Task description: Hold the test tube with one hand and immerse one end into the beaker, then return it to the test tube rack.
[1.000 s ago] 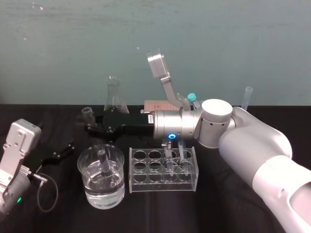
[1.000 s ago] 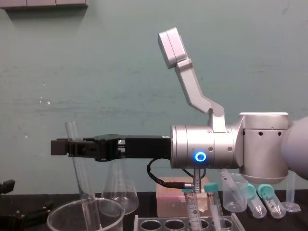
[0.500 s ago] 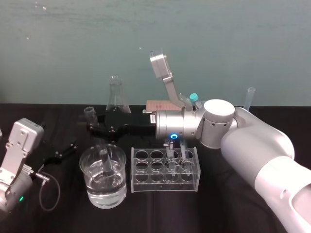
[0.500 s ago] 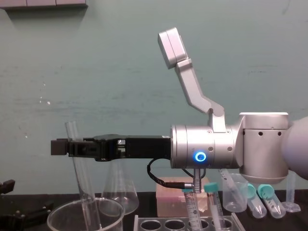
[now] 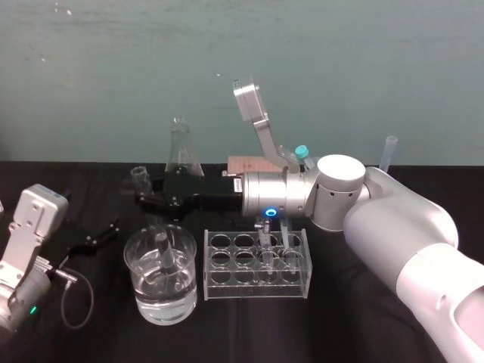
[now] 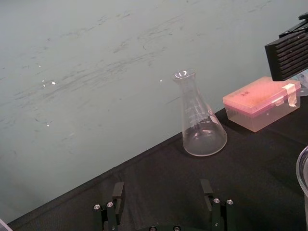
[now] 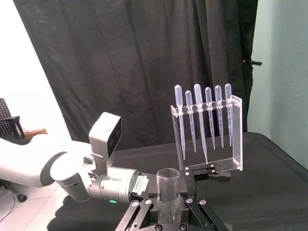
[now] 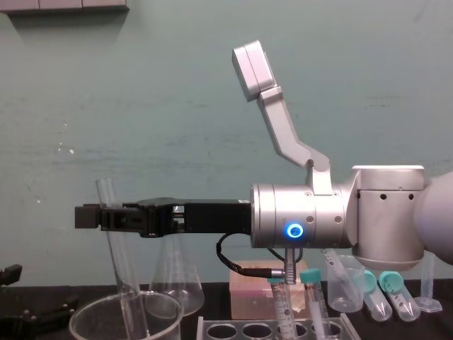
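My right claw (image 8: 106, 217) held the test tube (image 8: 122, 283) dipped in the beaker (image 8: 83, 316); next: lift clear to the test tube rack (image 5: 255, 286). Left claw (image 6: 161, 190) idled open.

**Room around the beaker**

Above the beaker (image 5: 181, 291), the right gripper (image 5: 144, 198) and its arm bar the way, clamping the test tube (image 8: 120, 269) that slants into it. The test tube rack (image 5: 227, 287) stands just right, a flask (image 5: 180, 151) behind, the left gripper (image 5: 97, 236) to the left. Its front lies open.
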